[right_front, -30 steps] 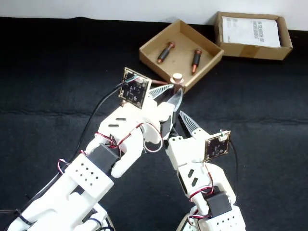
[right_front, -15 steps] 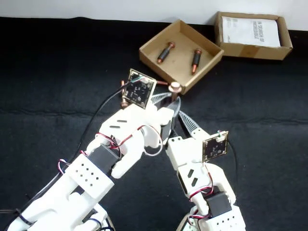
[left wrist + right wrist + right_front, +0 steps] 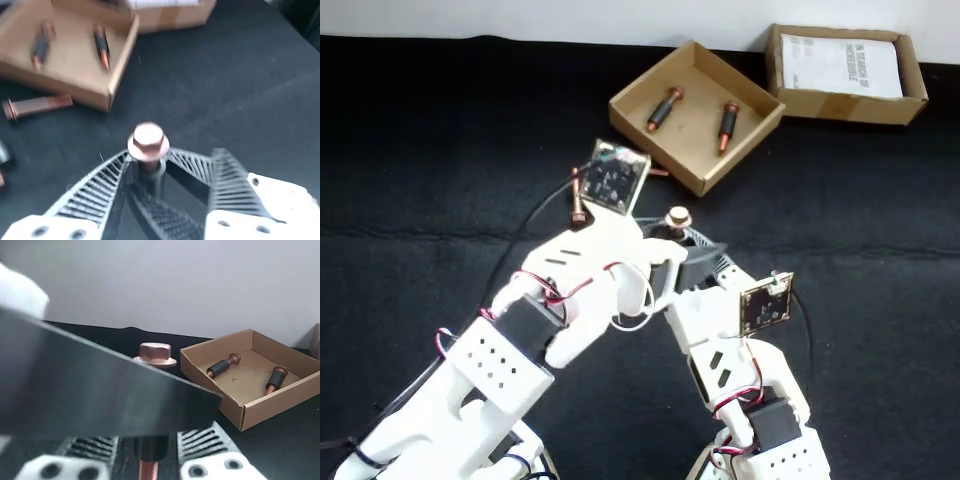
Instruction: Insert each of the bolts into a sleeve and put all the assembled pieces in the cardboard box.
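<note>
- Bolt (image 3: 677, 217) stands upright at centre of high view, head up, between the two arms' tips. It's well short of the cardboard box (image 3: 655, 145).
- Its shank runs thru a black sleeve (image 3: 150, 445); copper thread shows below the sleeve.
- Right gripper (image 3: 147, 442): jaws clamped on the sleeve, one either side.
- Left gripper (image 3: 149, 167) is at the same bolt, just under the head; it's open, not gripping.
- Box, upper centre, holds 2 assembled pieces (image 3: 662, 108), lying apart.
- Loose bolt (image 3: 35, 106) lies just beside the box's outer wall.
- Second loose bolt (image 3: 578, 200) lies on the black table (image 3: 420, 150), left of centre.
- Another box w/ paper (image 3: 840, 108) sits upper right.
</note>
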You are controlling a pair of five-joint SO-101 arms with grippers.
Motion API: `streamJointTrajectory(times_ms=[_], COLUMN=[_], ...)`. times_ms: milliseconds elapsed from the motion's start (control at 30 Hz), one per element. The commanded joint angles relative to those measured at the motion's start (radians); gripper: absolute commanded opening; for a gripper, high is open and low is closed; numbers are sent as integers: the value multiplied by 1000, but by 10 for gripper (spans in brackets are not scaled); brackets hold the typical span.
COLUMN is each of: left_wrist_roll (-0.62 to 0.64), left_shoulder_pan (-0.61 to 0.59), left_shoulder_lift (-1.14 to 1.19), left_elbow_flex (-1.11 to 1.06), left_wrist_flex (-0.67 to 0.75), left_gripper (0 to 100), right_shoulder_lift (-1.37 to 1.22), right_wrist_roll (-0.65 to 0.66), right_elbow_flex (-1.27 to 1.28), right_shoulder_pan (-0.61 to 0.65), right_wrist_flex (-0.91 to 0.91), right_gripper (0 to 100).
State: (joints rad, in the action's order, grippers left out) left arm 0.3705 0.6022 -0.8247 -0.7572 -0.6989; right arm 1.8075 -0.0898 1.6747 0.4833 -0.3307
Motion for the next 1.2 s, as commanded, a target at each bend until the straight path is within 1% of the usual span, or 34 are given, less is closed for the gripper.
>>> streamJointTrajectory(times_ms=[0, 200, 467, 533, 600, 700, 800, 833, 1000, 1067, 1167], left_wrist_roll=[26, 26, 21, 21, 20, 15, -37, -43, -46, -46, -46], left_shoulder_pan=[10, -36, -85, -114, -153, -208, -249, -265, -363, -400, -478], left_shoulder_lift=[-7, -42, -196, -254, -309, -380, -429, -443, -547, -598, -691], left_elbow_flex=[114, 156, 157, 154, 153, 151, 142, 128, -2, -87, -236], left_wrist_flex=[-78, -140, -187, -187, -187, -190, -221, -230, -247, -245, -245], left_gripper=[312, 312, 308, 274, 216, 115, 22, 5, 9, 9, 9], right_shoulder_lift=[21, 19, 18, 18, 16, 16, 16, 15, -4, -61, -200], right_wrist_roll=[12, 12, 8, 5, -21, -77, -77, -75, -49, -25, -23], right_elbow_flex=[128, 128, 128, 128, 119, 44, -31, -51, -147, -193, -285], right_shoulder_pan=[-30, -48, -50, -50, -50, -50, -50, -54, -61, -61, -61], right_wrist_flex=[-1, -1, -1, -4, -33, -133, -200, -216, -271, -275, -275], right_gripper=[8, 8, 8, 8, 8, 8, 8, 8, 8, 8, 8])
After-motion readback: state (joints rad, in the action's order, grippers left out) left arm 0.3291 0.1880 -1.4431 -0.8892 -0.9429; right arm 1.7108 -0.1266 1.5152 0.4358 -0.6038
